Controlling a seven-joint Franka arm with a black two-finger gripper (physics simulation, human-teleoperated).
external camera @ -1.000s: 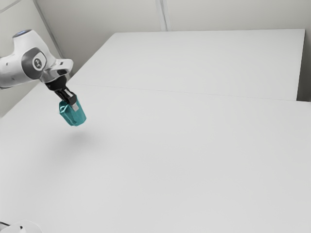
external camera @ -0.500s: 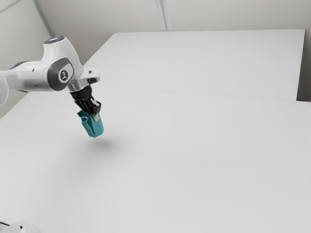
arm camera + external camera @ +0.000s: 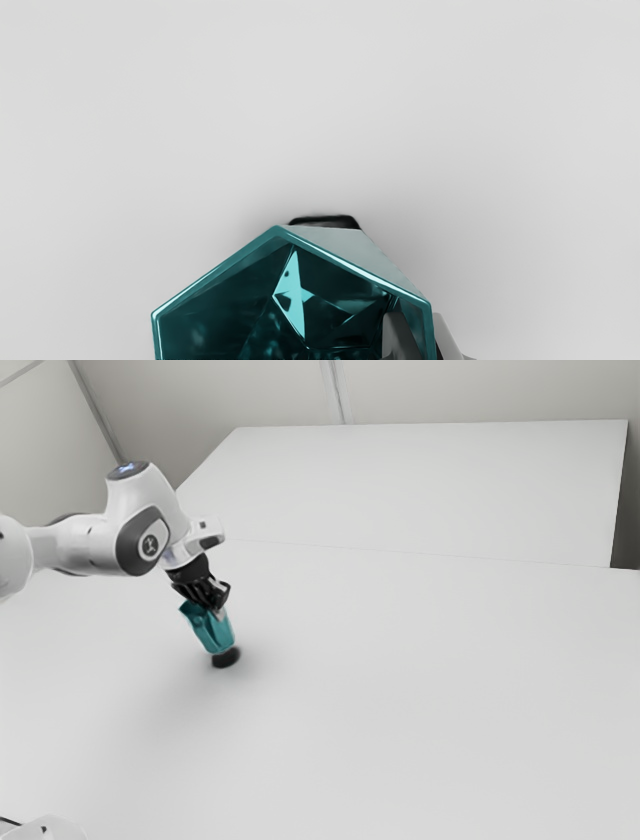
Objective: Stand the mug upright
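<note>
My gripper points down and is shut on the rim wall of the teal faceted mug. The mug hangs below it, tilted, with its base low, close over a dark shadow on the white table. In the wrist view the open mouth of the mug faces the camera. One finger of the gripper stands inside the mug and the other outside, with the wall between them. Whether the base touches the table I cannot tell.
The white table spreads around the mug. Farther back is another white surface, with pale walls behind. A white rounded part stands at the exterior view's lower left corner.
The arm has carried the mug toward the exterior view's right and lower, down toward the table. It hangs somewhat steeper, and a small dark shadow now lies under its base.
</note>
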